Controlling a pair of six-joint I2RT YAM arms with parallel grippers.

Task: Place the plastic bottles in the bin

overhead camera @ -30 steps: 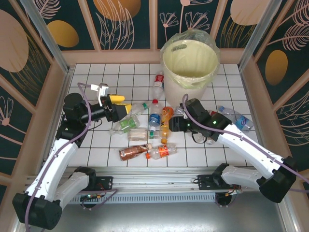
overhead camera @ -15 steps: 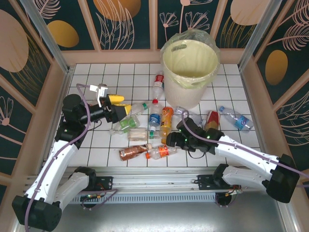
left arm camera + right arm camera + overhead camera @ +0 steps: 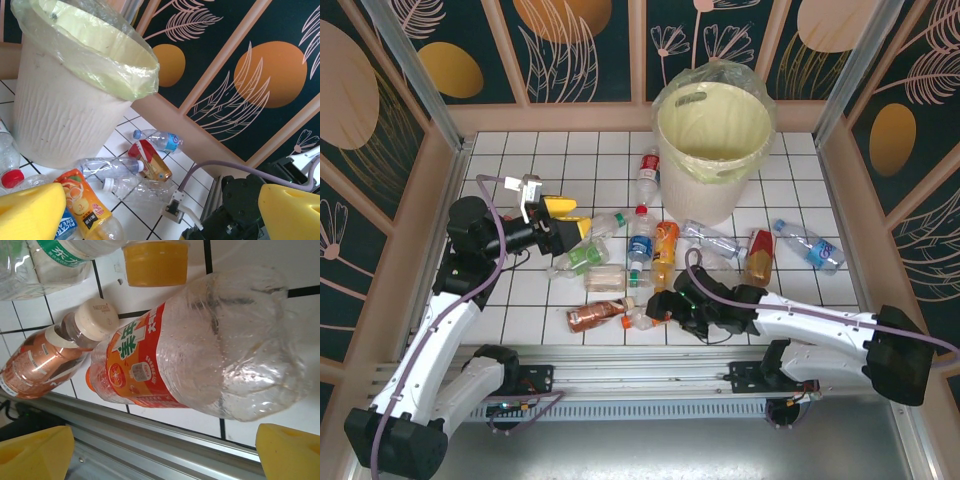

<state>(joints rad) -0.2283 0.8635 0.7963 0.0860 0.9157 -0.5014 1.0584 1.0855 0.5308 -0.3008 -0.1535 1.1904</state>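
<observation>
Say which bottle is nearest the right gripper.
The clear bottle with the red-orange label, lying on its side straight ahead of the open right gripper. The brown cream-capped bottle lies off to one side.

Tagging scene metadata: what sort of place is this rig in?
Probably a staged robot test cell, not a real room: a white tiled tabletop boxed in by leaf-print wall panels, a metal mounting rail along the near edge, and plastic bottles strewn beside a bag-lined bin.

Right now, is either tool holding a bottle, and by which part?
Nothing is held. The left tool is open and empty. The right tool is open short of the red-orange-labelled clear bottle lying on the tiles, not touching it.
</observation>
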